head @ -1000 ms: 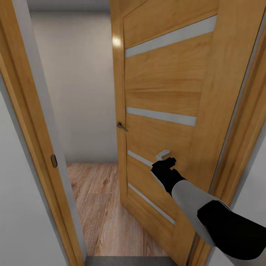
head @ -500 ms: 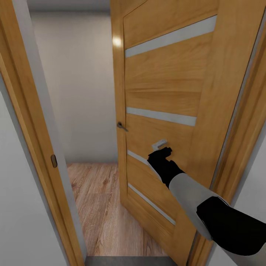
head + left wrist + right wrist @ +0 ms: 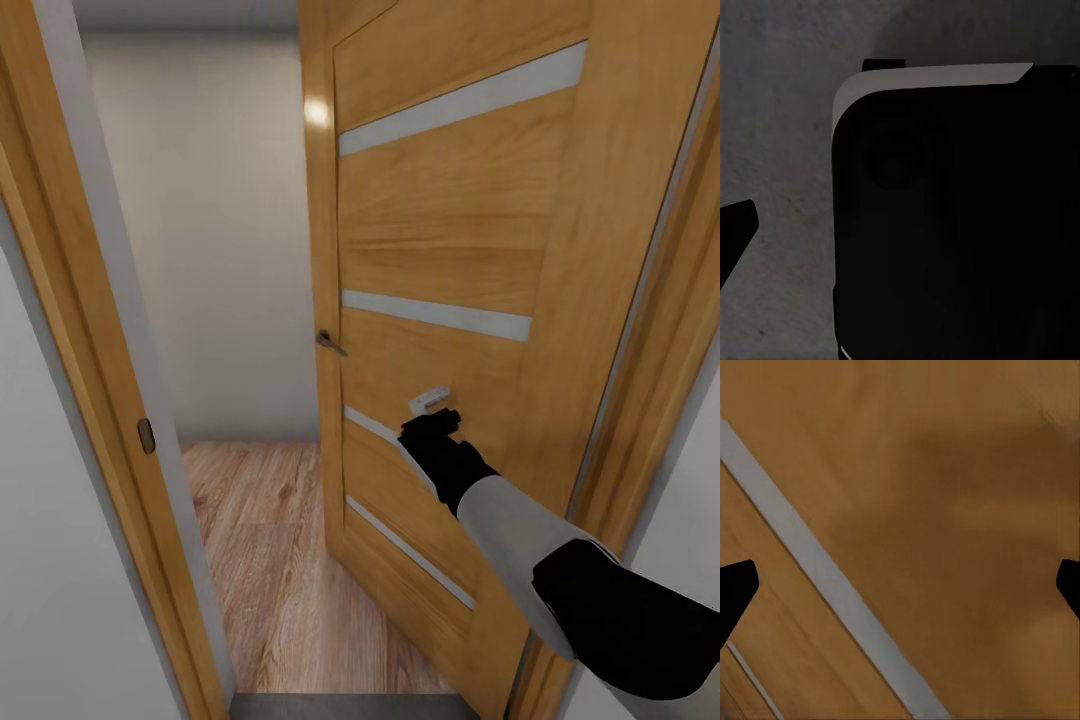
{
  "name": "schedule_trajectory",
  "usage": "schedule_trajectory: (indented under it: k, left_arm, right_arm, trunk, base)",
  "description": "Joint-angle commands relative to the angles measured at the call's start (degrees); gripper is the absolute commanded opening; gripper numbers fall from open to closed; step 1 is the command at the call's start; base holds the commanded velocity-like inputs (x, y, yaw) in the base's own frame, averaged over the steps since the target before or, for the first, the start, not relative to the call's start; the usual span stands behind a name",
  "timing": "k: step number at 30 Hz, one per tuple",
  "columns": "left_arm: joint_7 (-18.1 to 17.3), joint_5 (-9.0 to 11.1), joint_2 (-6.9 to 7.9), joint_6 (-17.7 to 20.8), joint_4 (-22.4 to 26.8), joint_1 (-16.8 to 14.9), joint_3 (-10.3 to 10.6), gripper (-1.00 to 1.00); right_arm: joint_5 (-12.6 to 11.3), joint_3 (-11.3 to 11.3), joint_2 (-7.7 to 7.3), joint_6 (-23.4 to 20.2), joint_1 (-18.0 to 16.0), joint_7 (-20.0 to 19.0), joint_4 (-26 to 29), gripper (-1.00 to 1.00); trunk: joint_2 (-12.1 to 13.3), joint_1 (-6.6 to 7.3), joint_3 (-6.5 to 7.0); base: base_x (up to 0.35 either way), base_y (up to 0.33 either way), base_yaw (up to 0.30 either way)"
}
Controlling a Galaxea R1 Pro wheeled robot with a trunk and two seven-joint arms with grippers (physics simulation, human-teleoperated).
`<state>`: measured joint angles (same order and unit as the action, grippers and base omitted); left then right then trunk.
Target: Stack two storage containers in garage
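Holding the right gripper in front of the striped door

The orange door (image 3: 450,250) stands ajar on a wood-plank floor (image 3: 270,560). The right gripper (image 3: 432,432) has slid a little leftward along its panel over the last second, but the door has not moved. No storage containers in sight. The right wrist view shows fingertips (image 3: 735,592) spread wide, empty. The left gripper's (image 3: 735,232) opening I cannot tell

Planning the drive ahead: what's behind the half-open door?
Past the door, through the gap, there is wood-plank floor and a plain pale wall. The door leaf covers everything to the right of the gap, so the rest of that room cannot be seen.
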<state>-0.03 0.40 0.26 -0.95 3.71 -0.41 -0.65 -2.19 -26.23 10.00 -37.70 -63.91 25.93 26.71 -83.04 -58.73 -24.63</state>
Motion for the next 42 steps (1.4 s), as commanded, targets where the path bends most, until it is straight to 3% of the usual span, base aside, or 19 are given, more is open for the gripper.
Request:
schedule_trajectory:
  k: [1, 15, 23, 34, 42]
  left_arm:
    - [0.0, 0.0, 0.0, -0.1, 0.0, 0.0, -0.1, 1.0]
    - [0.0, 0.0, 0.0, -0.1, 0.0, 0.0, -0.1, 1.0]
    - [0.1, 0.1, -0.06, 0.0, 0.1, 0.0, -0.2, 1.0]
    - [0.1, 0.1, -0.09, 0.0, 0.2, 0.0, -0.2, 1.0]
    - [0.1, 0.1, -0.07, 0.0, 0.2, 0.0, -0.2, 1.0]
  right_arm:
    - [-0.2, -0.3, 0.0, -0.2, 0.2, 0.2, 0.0, 1.0]
    - [-0.3, -0.4, 0.0, 0.1, 1.9, -6.4, -0.1, 1.0]
    - [-0.5, -0.6, 0.0, -1.6, 1.9, -5.2, -0.1, 1.0]
    - [-0.5, -0.5, 0.0, -0.6, 1.9, -8.7, -0.7, 1.0]
    - [-0.5, -0.5, 0.0, -0.6, 1.9, -8.8, -0.7, 1.0]
  trunk:
    - [0.0, 0.0, -0.06]
    - [0.0, 0.0, -0.06]
    - [0.0, 0.0, -0.06]
    - [0.0, 0.0, -0.06]
    - [0.0, 0.0, -0.06]
  base:
    - [0.0, 0.0, 0.0]
    - [0.0, 0.0, 0.0]
    - [0.0, 0.0, 0.0]
    - [0.0, 0.0, 0.0]
    - [0.0, 0.0, 0.0]
